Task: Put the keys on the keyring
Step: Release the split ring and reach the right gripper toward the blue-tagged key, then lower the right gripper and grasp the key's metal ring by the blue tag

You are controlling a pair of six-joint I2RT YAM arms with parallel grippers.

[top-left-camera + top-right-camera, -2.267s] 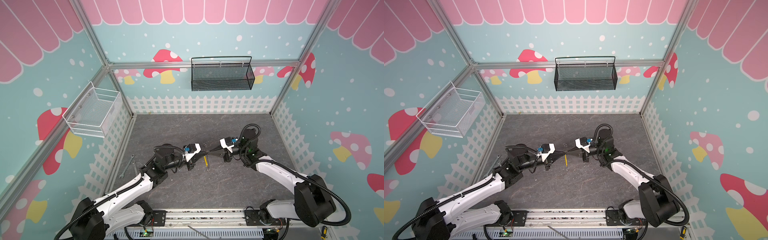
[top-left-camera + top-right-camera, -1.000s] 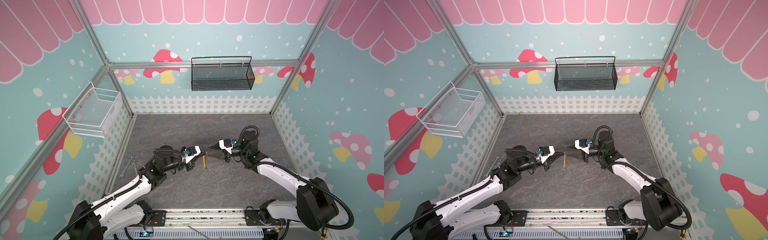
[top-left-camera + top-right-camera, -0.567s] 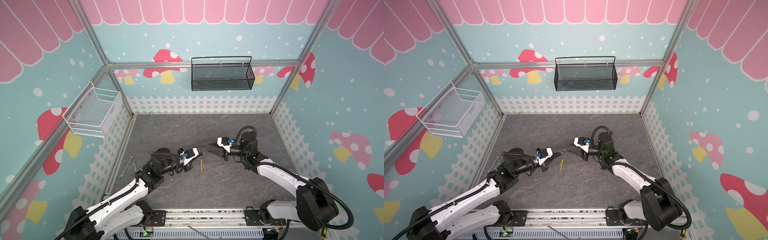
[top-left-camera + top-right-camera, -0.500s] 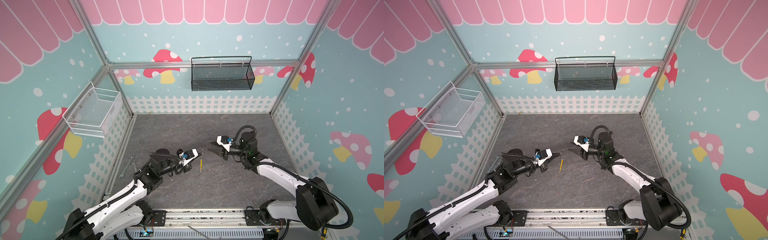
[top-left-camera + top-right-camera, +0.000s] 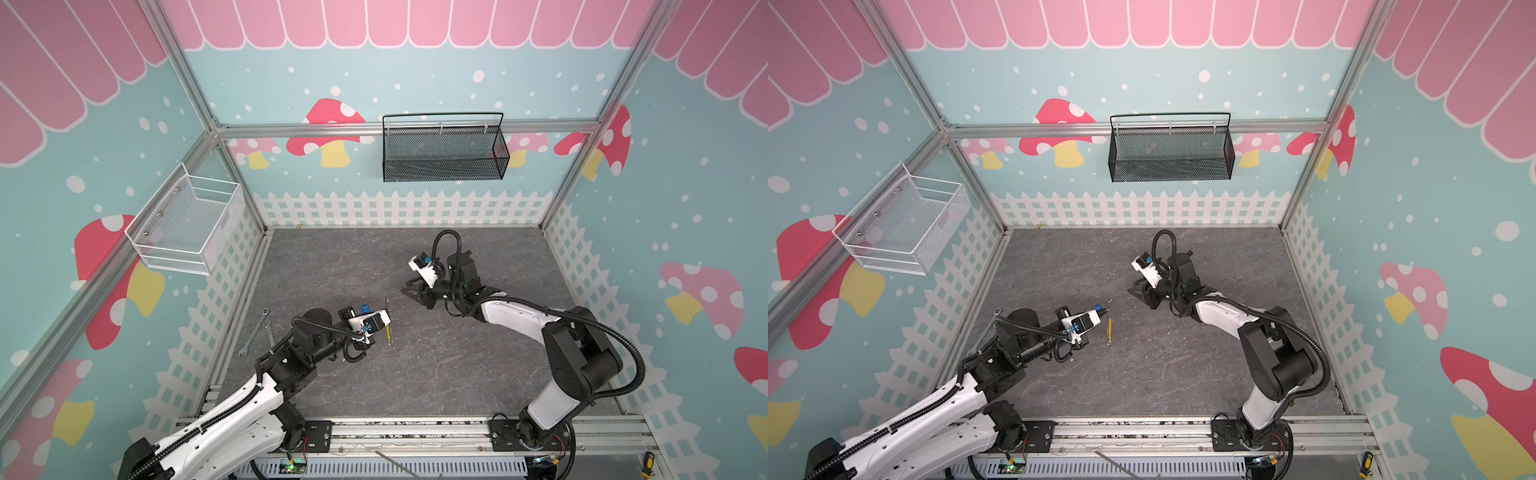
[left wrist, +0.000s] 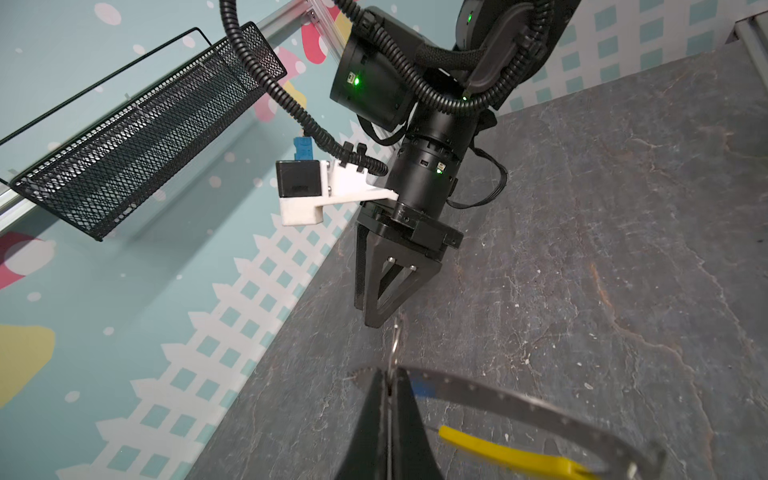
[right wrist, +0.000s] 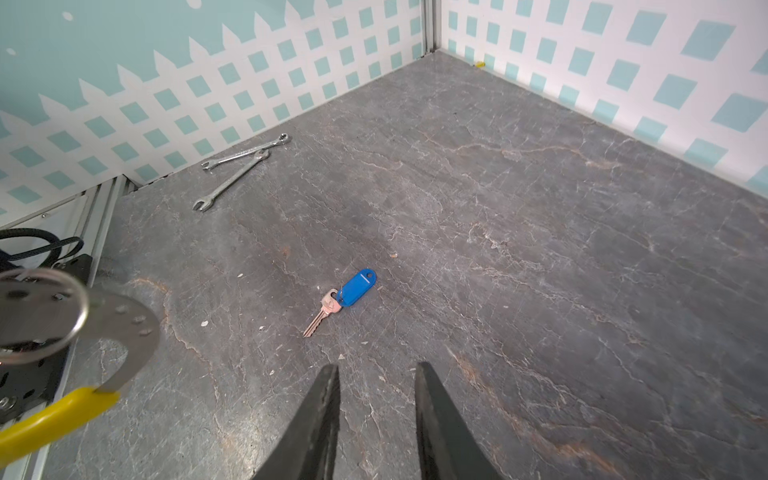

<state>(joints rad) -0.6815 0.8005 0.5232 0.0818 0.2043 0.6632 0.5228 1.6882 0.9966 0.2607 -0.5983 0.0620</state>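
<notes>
My left gripper (image 6: 390, 376) is shut on the keyring's thin silver ring (image 6: 395, 340). The ring's dotted strap (image 6: 519, 409) and yellow segment (image 6: 511, 455) curve away beside the fingers. In both top views the keyring (image 5: 389, 332) (image 5: 1109, 328) hangs at the left gripper (image 5: 384, 311) (image 5: 1105, 311) over the middle of the floor. A small key with a blue plastic tag (image 7: 357, 287) lies flat on the floor, seen in a top view as a blue speck (image 5: 365, 307). My right gripper (image 7: 376, 368) (image 5: 409, 289) is open and holds nothing; it is short of the key and apart from the ring (image 7: 41, 311).
Two silver wrenches (image 7: 232, 166) (image 5: 254, 332) lie by the left wall's fence. A black mesh basket (image 5: 442, 149) hangs on the back wall and a white wire basket (image 5: 187, 224) on the left wall. Grey floor (image 7: 540, 249) spreads to the right of the key.
My left gripper has drawn back to the left with the keyring. The right wrist has moved down and back, and the gap between the grippers has widened.
</notes>
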